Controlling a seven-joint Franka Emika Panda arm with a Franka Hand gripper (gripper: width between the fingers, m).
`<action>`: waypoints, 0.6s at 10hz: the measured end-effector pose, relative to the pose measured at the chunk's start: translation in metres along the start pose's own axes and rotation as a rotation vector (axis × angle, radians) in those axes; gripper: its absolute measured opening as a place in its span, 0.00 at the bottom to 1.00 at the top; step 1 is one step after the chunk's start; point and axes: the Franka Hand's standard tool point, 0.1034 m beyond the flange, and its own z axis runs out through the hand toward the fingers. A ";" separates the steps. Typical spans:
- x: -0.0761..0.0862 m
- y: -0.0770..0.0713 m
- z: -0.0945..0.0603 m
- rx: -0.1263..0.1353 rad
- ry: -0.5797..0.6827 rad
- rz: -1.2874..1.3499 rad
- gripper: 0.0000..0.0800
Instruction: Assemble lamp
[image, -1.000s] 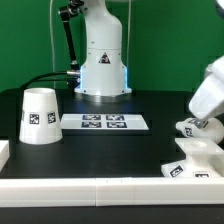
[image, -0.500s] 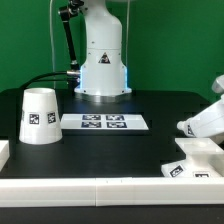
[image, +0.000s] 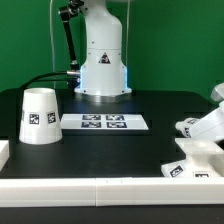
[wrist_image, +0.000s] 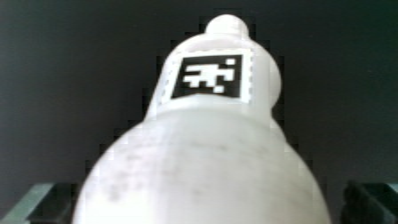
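Observation:
The white bulb (image: 203, 124) lies on its side on the table at the exterior view's right edge, its tagged narrow end pointing left, just behind the flat square lamp base (image: 194, 160). In the wrist view the bulb (wrist_image: 210, 120) fills the frame, tag facing the camera. My gripper (wrist_image: 205, 208) is open around its wide end, with dark fingers (wrist_image: 43, 204) at either side. In the exterior view the gripper is almost wholly past the right edge. The cone shade (image: 38, 115) stands on the table at the left, apart from the rest.
The marker board (image: 104, 122) lies at the table's middle, in front of the robot's pedestal (image: 103, 70). A white rail (image: 90, 190) runs along the near edge. A small white block (image: 3, 152) sits at the left edge.
The arm has dropped slightly, still mostly out of the exterior view. The bulb has stayed tilted on its side and sits in about the same place.

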 end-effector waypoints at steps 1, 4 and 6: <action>0.000 0.000 0.000 0.000 -0.001 0.000 0.72; -0.001 0.003 0.000 0.004 0.000 0.003 0.72; -0.003 0.008 0.000 0.014 0.002 -0.001 0.72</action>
